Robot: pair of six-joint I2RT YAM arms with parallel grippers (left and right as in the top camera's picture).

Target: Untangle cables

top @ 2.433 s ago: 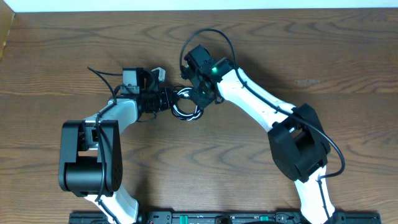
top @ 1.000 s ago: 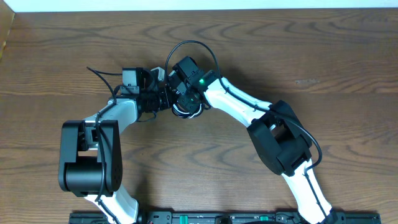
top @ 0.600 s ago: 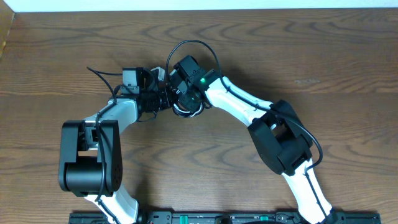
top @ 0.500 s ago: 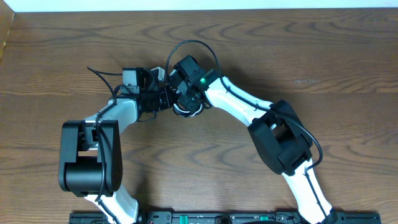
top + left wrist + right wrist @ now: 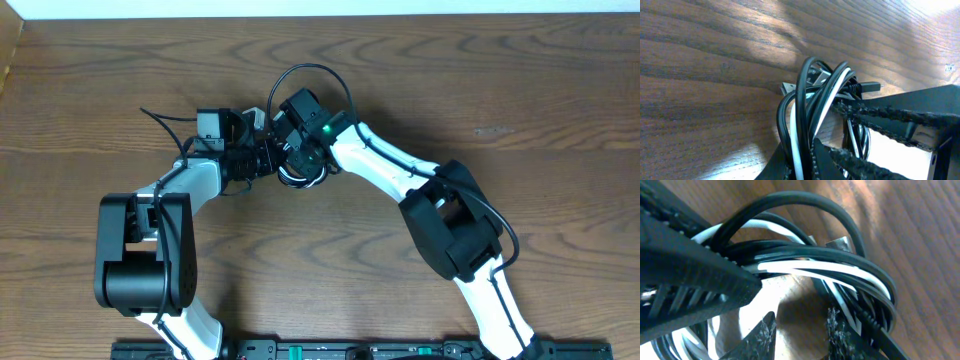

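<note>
Overhead, bundle: the cables (image 5: 300, 178) sit as one small coil on the table (image 5: 500, 90), directly between my two wrists.
Overhead, arms: left gripper (image 5: 262, 158) and right gripper (image 5: 290, 160) meet at the coil. From up here I can't read either set of jaws.
Left wrist, grip: jaws clamped on the bundle, with the black cable (image 5: 801, 100) and white cable (image 5: 832, 90) both running into the pinch and their loops standing up off the wood.
Left wrist, plug: a small black plug (image 5: 871, 86) pokes out on the far side, loose.
Right wrist, jaws: parted, bare wood showing between the tips, nothing held. The loops pass just above them.
Right wrist, tangle: white strands thread through the black loops.
Progress: barely begun, in my judgement. One side is anchored and no strand is separated. I have yet to pick one cable and draw it clear.
</note>
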